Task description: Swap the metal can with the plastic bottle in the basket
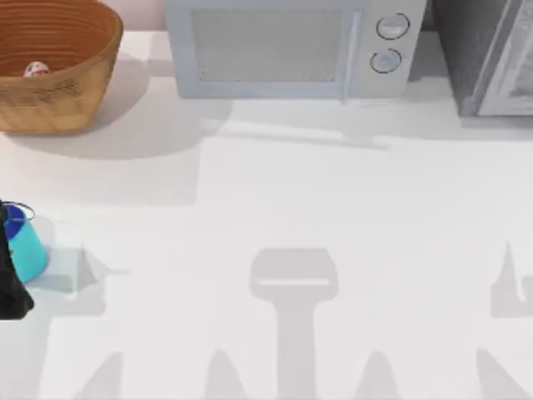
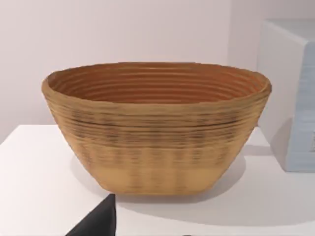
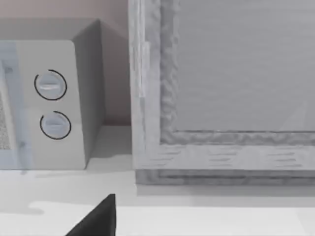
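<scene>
The left claw is at 9 o'clock on the worktop, touching the plastic bottle; I cannot tell if it grasps it. The bottle stands nearly upright, cap up. At 11 o'clock the basket holds the metal can, apparently lying on its side. Behind is a microwave.
</scene>
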{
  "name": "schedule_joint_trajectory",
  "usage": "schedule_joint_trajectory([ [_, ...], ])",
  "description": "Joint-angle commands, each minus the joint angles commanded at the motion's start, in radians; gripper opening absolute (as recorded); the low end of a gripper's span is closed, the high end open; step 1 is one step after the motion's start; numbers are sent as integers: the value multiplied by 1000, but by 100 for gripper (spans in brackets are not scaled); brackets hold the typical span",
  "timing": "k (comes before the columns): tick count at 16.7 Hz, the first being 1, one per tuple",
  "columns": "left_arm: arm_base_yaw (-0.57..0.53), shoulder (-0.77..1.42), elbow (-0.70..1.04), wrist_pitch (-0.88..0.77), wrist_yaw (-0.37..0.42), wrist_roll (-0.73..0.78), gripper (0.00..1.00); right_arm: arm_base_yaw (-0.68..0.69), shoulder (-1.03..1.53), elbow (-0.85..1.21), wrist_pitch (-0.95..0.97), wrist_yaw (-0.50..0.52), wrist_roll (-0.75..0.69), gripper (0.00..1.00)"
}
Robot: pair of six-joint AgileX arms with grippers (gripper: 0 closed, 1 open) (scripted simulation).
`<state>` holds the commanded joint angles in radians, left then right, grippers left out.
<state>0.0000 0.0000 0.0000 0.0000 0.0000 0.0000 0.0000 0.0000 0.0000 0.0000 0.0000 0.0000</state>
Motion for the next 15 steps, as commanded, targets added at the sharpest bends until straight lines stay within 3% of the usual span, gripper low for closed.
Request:
schedule_joint_trajectory([
  [8, 23, 175, 119, -108, 3, 4, 100, 0, 0, 0, 0, 0, 0, 100],
  [15, 60, 642, 584, -347, 46, 28, 100, 0, 0, 0, 0, 0, 0, 100],
])
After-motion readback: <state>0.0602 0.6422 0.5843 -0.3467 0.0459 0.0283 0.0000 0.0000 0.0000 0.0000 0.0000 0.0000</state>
